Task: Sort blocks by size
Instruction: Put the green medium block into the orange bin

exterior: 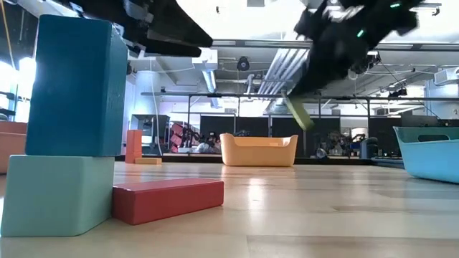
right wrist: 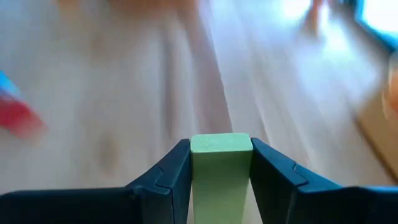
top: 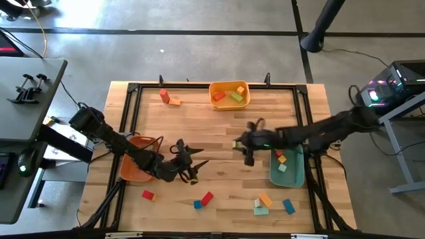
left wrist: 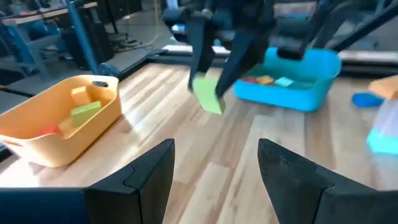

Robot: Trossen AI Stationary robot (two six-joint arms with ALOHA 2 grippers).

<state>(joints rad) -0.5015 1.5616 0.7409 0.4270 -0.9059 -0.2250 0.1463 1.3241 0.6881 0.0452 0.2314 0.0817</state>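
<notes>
My right gripper (top: 240, 143) hovers over the table's middle, shut on a light green block (right wrist: 221, 163). The low view shows that block (exterior: 298, 112) high above the wood. My left gripper (left wrist: 214, 167) is open with nothing between its fingers. It stands left of middle (top: 191, 166) beside the orange tray (top: 133, 169) and faces the green block (left wrist: 208, 96). Other blocks are on the table, some stacked: a red one (top: 147, 195), a blue and red pair (top: 202, 200), and an orange, teal and blue group (top: 269, 204). My right gripper pinches the green block by two opposite sides (right wrist: 194, 168) between its two fingers. The fingers come slanting down from the table's right side. The block's free end (left wrist: 212, 104) sticks out past the fingertips, and the block hangs tilted, lifted clear of the table.
A yellow tray (top: 229, 95) with blocks stands at the far edge. A teal tray (top: 287, 167) with blocks sits at the right, under my right arm. A red and an orange block (top: 169, 99) lie far left. The low view shows a blue block stacked on a teal one (exterior: 68, 136).
</notes>
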